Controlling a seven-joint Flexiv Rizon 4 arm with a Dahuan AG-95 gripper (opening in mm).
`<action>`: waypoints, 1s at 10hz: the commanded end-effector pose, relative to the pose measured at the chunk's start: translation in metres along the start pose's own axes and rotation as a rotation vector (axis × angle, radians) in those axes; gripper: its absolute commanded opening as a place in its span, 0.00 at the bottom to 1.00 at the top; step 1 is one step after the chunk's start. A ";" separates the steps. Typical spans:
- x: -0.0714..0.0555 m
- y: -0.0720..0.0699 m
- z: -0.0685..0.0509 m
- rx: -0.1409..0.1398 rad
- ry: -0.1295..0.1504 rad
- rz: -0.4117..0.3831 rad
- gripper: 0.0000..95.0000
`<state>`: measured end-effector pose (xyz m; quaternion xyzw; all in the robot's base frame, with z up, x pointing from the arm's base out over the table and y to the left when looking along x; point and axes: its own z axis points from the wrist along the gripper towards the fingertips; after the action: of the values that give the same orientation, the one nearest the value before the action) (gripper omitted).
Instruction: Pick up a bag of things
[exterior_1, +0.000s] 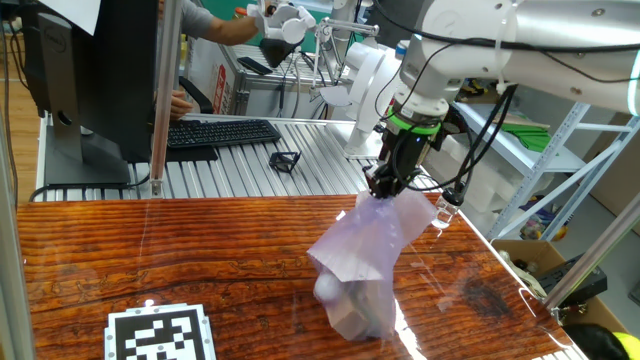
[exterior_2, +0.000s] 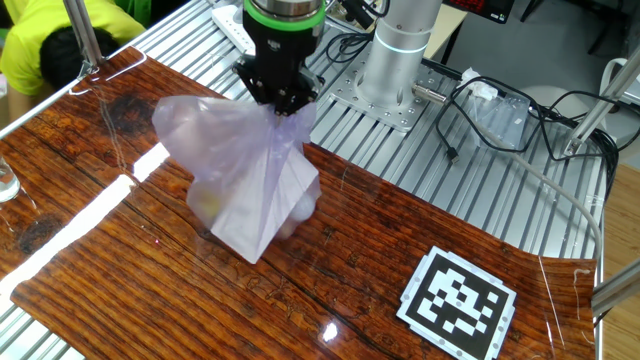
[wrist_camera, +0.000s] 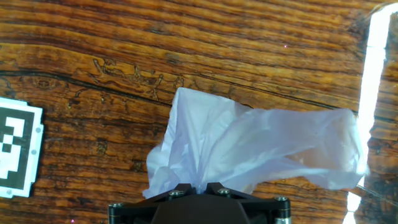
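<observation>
gripper (exterior_1: 385, 188) pinches the bag (exterior_1: 362, 262) by its gathered top; thin plastic could slip free under the contents' weight.

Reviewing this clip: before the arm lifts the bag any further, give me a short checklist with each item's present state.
1. Gripper shut on the bag of things: ok, the gathered top is pinched between the fingers in all three views.
2. Bag clear of the wooden table: cannot tell, its bottom sits very near or on the surface.
3. Contents inside: ok, a pale round shape shows through low in the bag, nothing spilled around it.
4. Bag free of the marker tag: ok, they lie apart.
5. Grip depth: cannot tell, the fingers hide how much plastic is caught.
</observation>
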<state>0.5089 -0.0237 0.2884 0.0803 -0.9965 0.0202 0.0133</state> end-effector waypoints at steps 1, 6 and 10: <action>0.000 -0.001 -0.005 0.000 0.002 -0.002 0.00; 0.002 -0.001 -0.022 -0.005 0.013 -0.003 0.00; 0.002 -0.004 -0.034 -0.011 0.021 -0.008 0.00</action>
<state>0.5083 -0.0271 0.3238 0.0833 -0.9961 0.0159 0.0242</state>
